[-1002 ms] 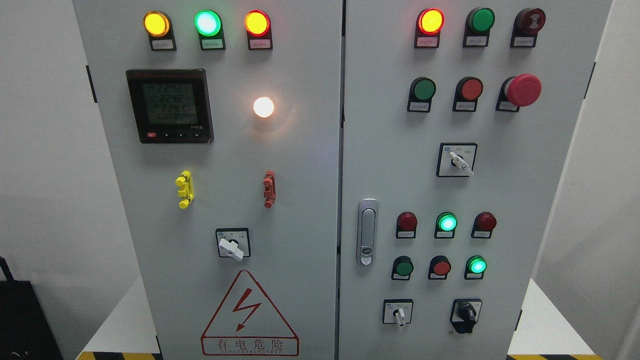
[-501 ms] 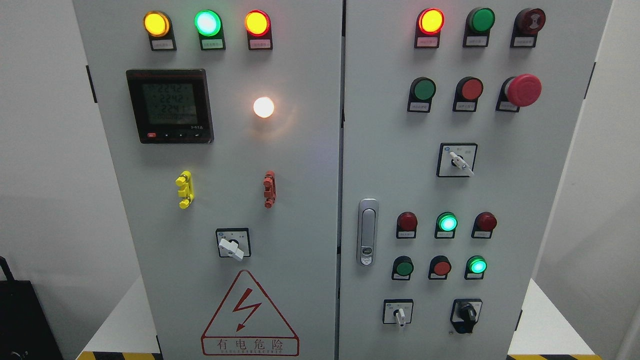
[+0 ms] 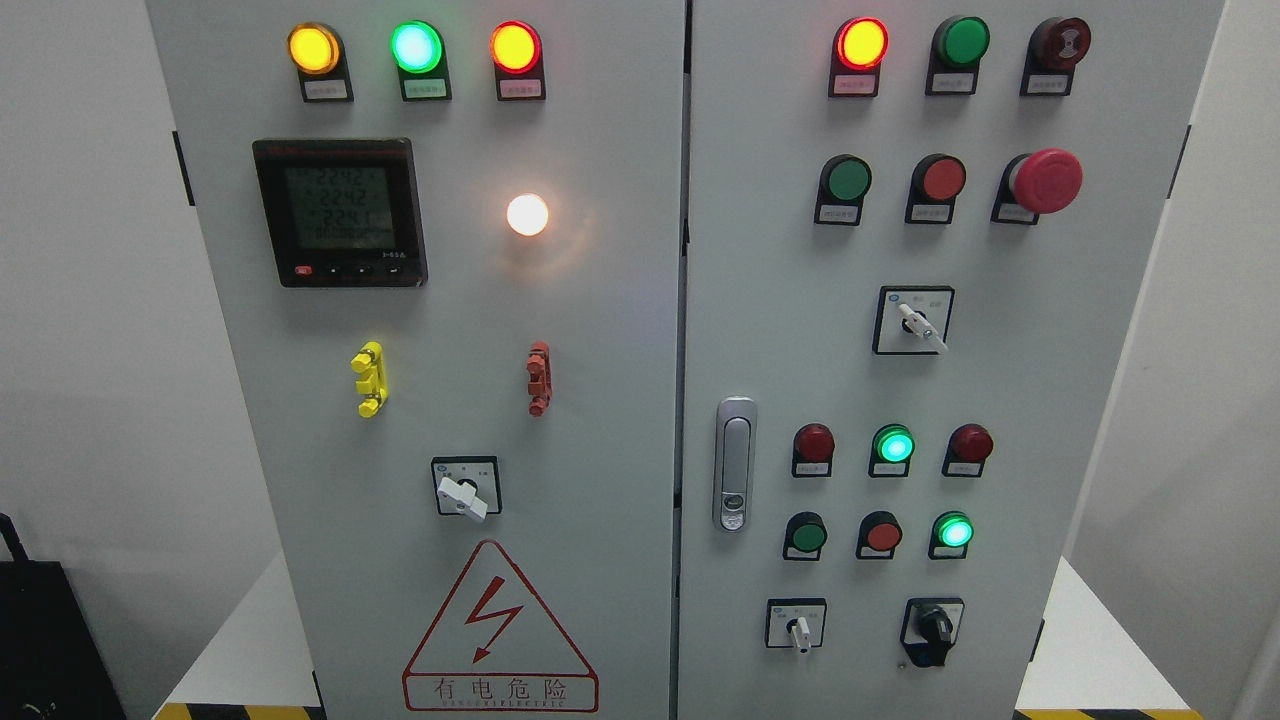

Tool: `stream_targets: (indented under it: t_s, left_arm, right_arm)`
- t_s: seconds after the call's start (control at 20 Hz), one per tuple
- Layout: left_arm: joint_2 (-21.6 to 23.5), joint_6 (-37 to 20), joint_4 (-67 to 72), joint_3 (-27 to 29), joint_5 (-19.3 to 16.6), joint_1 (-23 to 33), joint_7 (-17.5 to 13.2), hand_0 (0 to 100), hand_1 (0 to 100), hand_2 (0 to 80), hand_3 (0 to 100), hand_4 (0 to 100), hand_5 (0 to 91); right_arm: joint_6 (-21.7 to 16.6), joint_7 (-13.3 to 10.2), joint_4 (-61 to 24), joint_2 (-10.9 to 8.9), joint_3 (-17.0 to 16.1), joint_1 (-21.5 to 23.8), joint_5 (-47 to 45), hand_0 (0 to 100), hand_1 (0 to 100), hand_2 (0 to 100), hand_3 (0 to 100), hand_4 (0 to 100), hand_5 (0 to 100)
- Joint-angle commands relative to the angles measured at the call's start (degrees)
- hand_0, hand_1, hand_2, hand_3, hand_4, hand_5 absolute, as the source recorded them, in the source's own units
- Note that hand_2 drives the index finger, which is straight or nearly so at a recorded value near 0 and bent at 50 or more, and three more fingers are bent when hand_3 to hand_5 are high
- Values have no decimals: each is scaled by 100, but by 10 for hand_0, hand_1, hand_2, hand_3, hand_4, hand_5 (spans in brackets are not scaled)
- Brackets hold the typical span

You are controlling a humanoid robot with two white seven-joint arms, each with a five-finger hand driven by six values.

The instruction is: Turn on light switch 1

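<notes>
**Big grey switch box fills my screen, no robot hand in sight**

I am looking at a tall grey metal cabinet (image 3: 600,400) with two doors. It takes up nearly the whole picture. Neither robot hand shows, so I cannot tell what the fingers are doing.

On the left door, a round white lamp (image 3: 527,214) glows bright, a bit above the middle. To its left sits a black square meter with a lit screen (image 3: 340,212). Along the top left are three glowing round lamps: a yellow one (image 3: 313,47), a green one (image 3: 416,45) and an orange one (image 3: 515,45).

Lower on the left door is a white turn switch in a black square frame (image 3: 462,492). Its knob points down and to the right. The labels are too small to read, so I cannot tell for sure which one is light switch 1. Above it are a yellow plastic clip (image 3: 369,379) and a red plastic clip (image 3: 538,378), well apart. Below it is a red triangle warning sign (image 3: 498,625).

On the right door, a silver door handle (image 3: 735,464) sits near the left edge. A big red mushroom button (image 3: 1045,180) is at the upper right. Three more turn switches are there: a white one in the middle (image 3: 918,322), a small white one at the bottom (image 3: 798,628) and a black one beside it (image 3: 934,628).
</notes>
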Motion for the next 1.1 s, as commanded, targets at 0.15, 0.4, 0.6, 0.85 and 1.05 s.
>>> stream_targets:
  t_s: [0.15,0.4,0.6,0.85,1.05]
  left_arm:
    - [51,1187,2896,-35,-460,-198,-793,190,141,0,0,7,0]
    - [8,1390,2870,-36,-874,-339,-749,191,42,0,0,0,0]
    - [-1,1373,2853,-36,-866,-410,-626,178,0,0,0,0,0]
    - [34,1346,2835,-36,-866,-418,-582,181,0,0,0,0,0]
    - [51,1320,2809,-27,-866,-445,-529,183,0,0,0,0,0]
  right_arm:
    - [2,1,-2,0,0,0,0,0,0,0,0,0,0]
    - [2,1,-2,0,0,0,0,0,0,0,0,0,0]
    - [2,1,-2,0,0,0,0,0,0,0,0,0,0]
    - [2,1,-2,0,0,0,0,0,0,0,0,0,0]
    - [2,1,-2,0,0,0,0,0,0,0,0,0,0]
